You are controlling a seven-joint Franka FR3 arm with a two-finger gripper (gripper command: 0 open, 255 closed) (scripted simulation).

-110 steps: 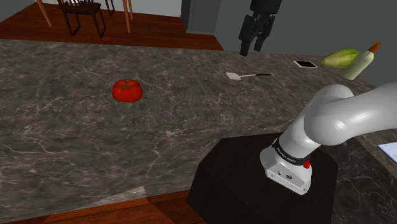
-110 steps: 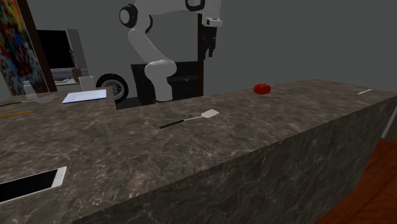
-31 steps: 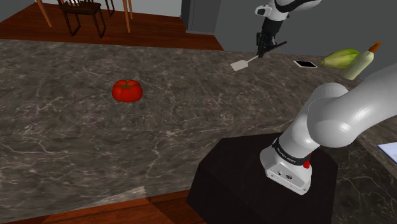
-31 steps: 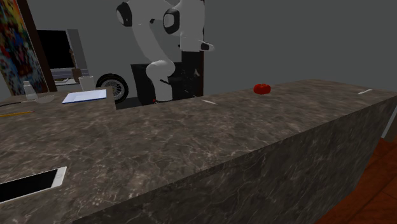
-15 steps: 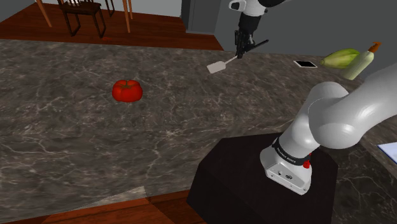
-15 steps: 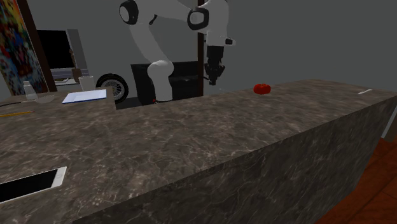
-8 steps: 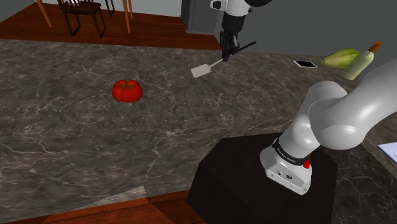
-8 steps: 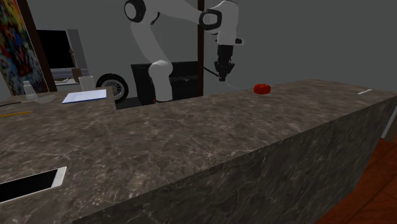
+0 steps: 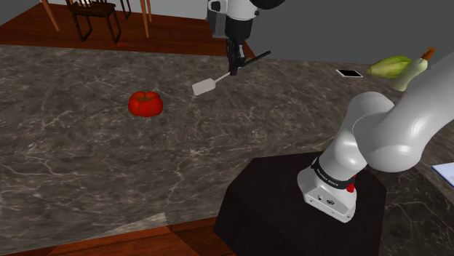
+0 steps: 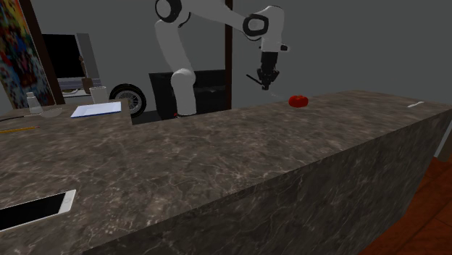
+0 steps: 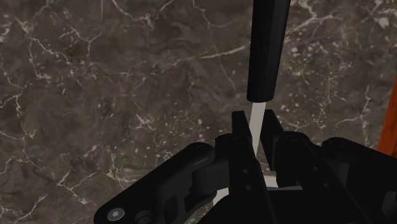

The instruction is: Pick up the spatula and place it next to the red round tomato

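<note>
My black gripper (image 9: 233,69) hangs above the dark marble counter (image 9: 87,160), shut on the spatula (image 9: 218,77) at its thin pale shaft. The spatula is tilted: its pale blade (image 9: 203,87) points down toward the tomato's side and its black handle (image 9: 255,57) sticks up the other way. The red round tomato (image 9: 145,103) sits on the counter to the shoulder view's left of the blade, a short gap away. In the wrist view the fingers (image 11: 242,137) clasp the pale shaft (image 11: 256,124), with the black handle (image 11: 267,48) beyond them. From the second exterior view the gripper (image 10: 267,85) hovers just left of the tomato (image 10: 297,101).
At the shoulder view's far right lie a phone (image 9: 349,73), a green-yellow vegetable (image 9: 390,67) and a bottle (image 9: 412,70). The black stand (image 9: 276,211) is at lower right. Wooden chairs (image 9: 91,14) stand on the floor beyond the counter. A second phone (image 10: 32,210) lies near the second exterior view's camera.
The gripper has carried the spatula steadily to the shoulder view's left, from near the phone toward the tomato, and slightly lower. Its grip on the shaft is unchanged.
</note>
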